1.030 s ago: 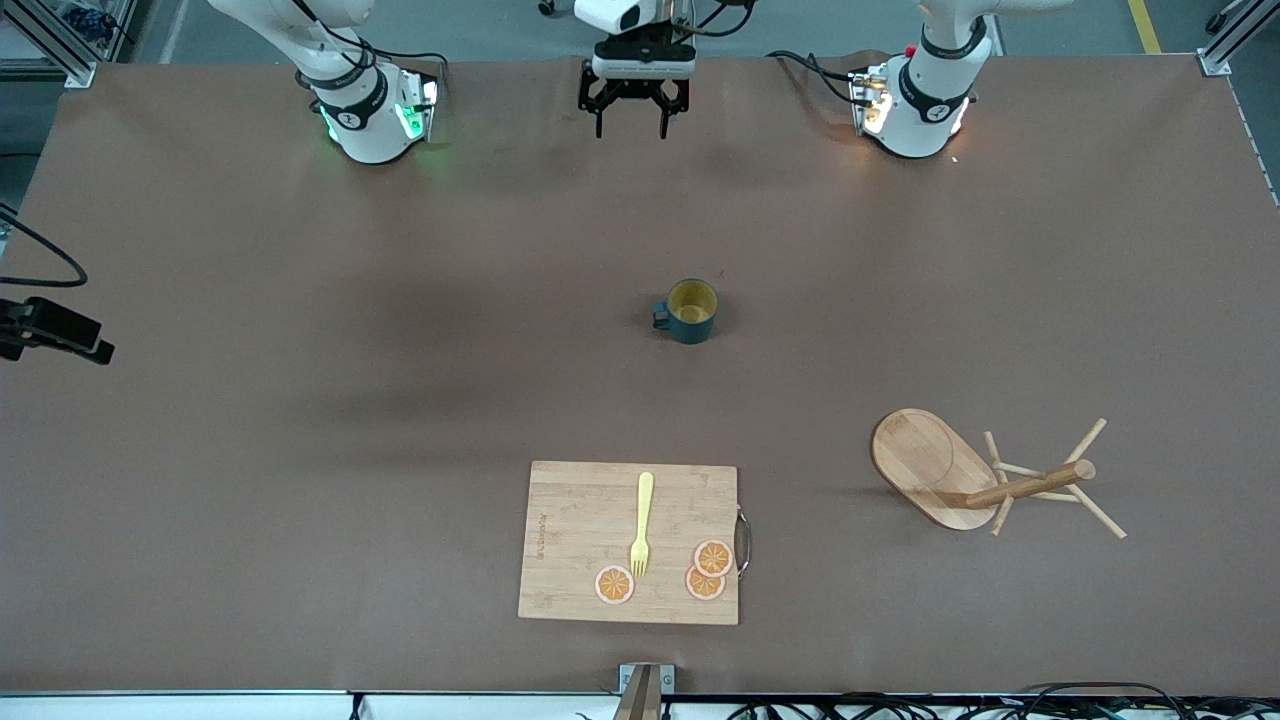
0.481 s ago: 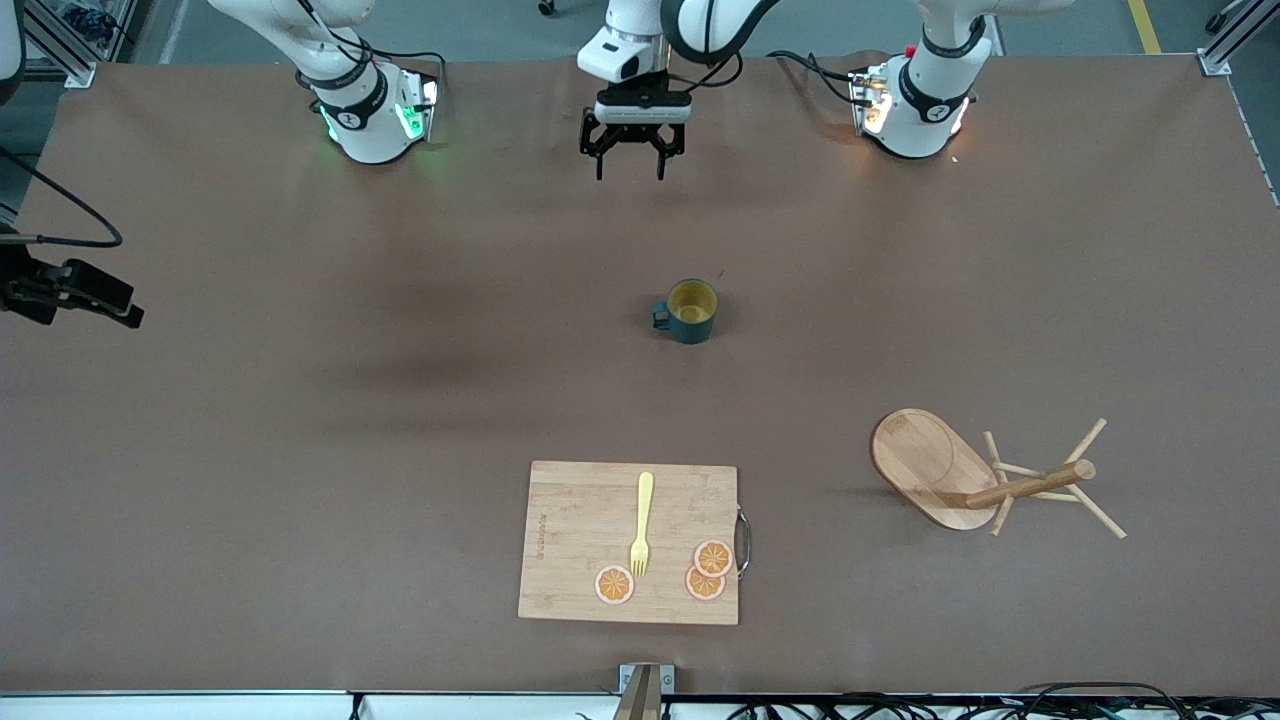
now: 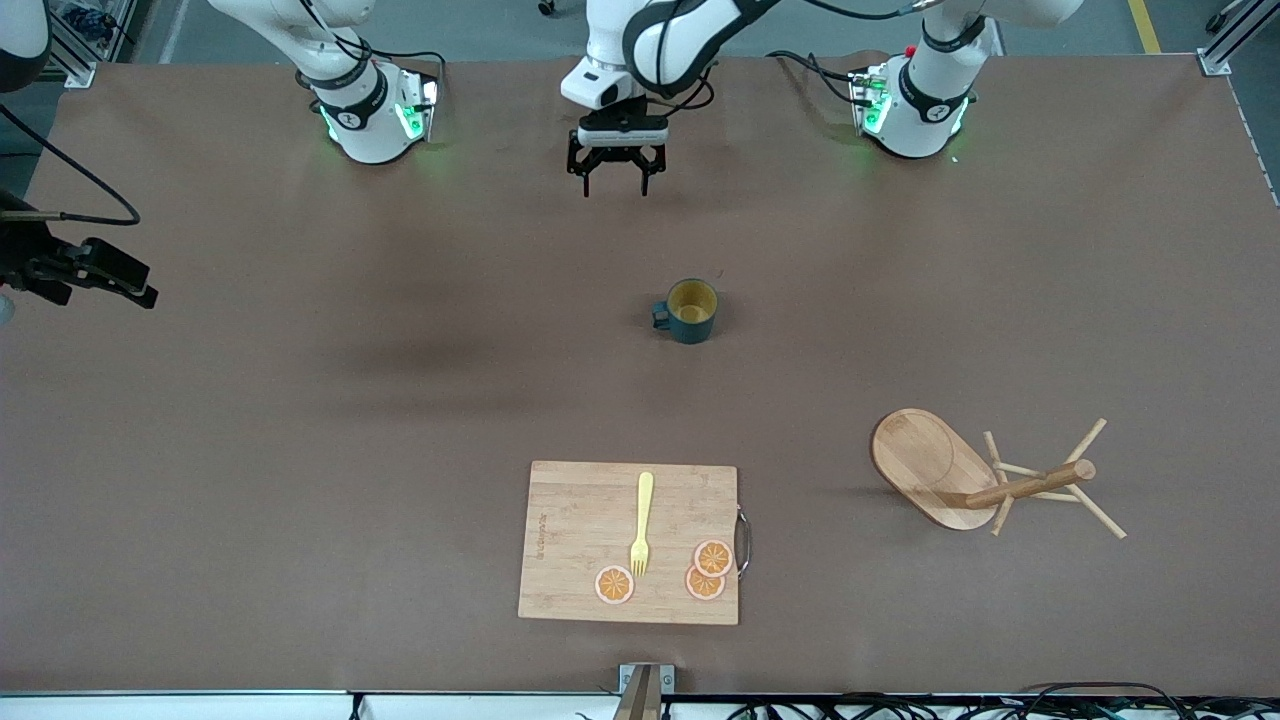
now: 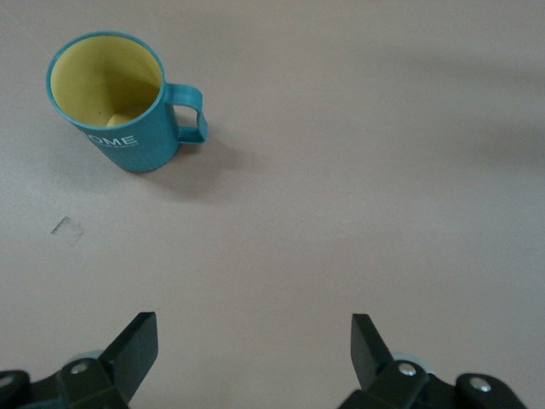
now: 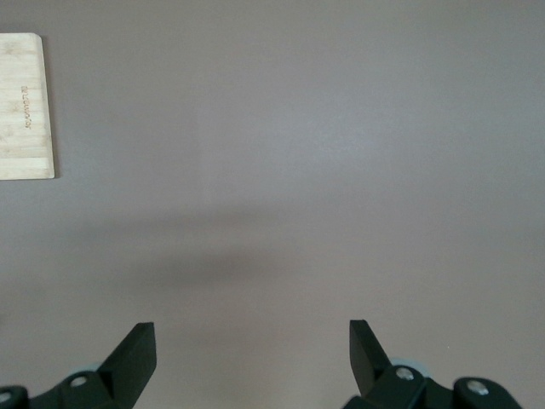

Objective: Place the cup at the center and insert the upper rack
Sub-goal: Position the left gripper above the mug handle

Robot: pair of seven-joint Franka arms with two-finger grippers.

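Front view: the left end effector [image 3: 612, 188] hangs over bare desk [image 3: 300, 420] between the 2 arm bases, fingers spread, holding nothing. The right end effector [image 3: 140, 292] is at the view's edge, over the right arm's end of the desk. The cup [image 3: 688, 310] stands upright mid-desk. The upper rack [image 3: 985, 478] lies tipped on its side toward the left arm's end. A bamboo cutting board [image 3: 575, 520], nearer the camera than the cup, carries 1 yellow fork [image 3: 642, 522] and 3 orange slices [image 3: 614, 584].

Left wrist view: fingers [image 4: 136, 348] spread; cup [image 4: 119, 102] upright, well apart.

Right wrist view: fingers [image 5: 134, 354] spread over bare desk; 2 board corners show.
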